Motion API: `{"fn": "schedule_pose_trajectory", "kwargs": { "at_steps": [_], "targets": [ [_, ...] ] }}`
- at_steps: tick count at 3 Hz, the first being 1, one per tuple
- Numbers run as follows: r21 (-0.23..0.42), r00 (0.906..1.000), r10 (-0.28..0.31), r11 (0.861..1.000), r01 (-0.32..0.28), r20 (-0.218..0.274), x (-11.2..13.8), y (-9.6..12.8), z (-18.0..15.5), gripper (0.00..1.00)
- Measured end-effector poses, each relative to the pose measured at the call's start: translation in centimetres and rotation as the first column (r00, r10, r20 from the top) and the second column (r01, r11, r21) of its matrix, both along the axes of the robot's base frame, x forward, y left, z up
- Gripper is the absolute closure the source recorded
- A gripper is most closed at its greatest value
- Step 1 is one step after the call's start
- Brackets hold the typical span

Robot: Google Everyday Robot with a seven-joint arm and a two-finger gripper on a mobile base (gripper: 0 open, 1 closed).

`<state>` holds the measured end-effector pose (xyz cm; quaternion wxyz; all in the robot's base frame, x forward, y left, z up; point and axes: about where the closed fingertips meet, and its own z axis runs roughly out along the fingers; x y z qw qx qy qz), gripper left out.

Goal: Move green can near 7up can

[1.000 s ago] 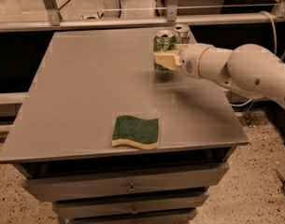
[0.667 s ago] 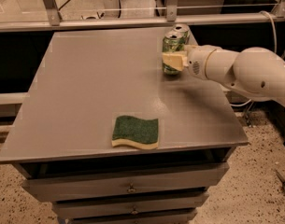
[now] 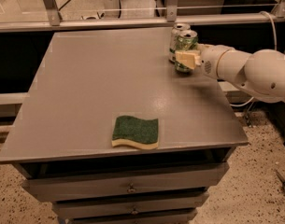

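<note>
Evidently the end effector is gripping the green can, one pale finger lying across its front, at the far right corner of the desk. The can is standing upright, its long axis vertical. The 7up can is standing just behind it and slightly left, so close I cannot tell whether they are touching. No lettering is showing legibly on either can.

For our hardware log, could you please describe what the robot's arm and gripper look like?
The arm is smooth, glossy white, built of rounded, bulbous segments, with a small dotted patch near the wrist. The gripper, at the grey table's far right by the green patterned drink can, has pale cream, blocky fingers. No markings show.
</note>
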<state>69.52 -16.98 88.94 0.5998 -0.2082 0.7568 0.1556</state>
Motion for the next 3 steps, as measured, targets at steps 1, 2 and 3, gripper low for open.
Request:
{"fn": "schedule_pose_trajectory", "kwargs": {
  "at_steps": [1,2,3],
  "targets": [
    [0.002,0.9987,-0.026,1.000,0.026,0.044,0.8,-2.2,1.0,1.00],
    [-0.005,0.9967,-0.032,0.999,0.032,0.074,1.3,-3.3,1.7,1.00],
    [-0.016,0.9972,-0.024,1.000,0.026,0.071,1.4,-3.8,1.2,1.00]
  ]
}}
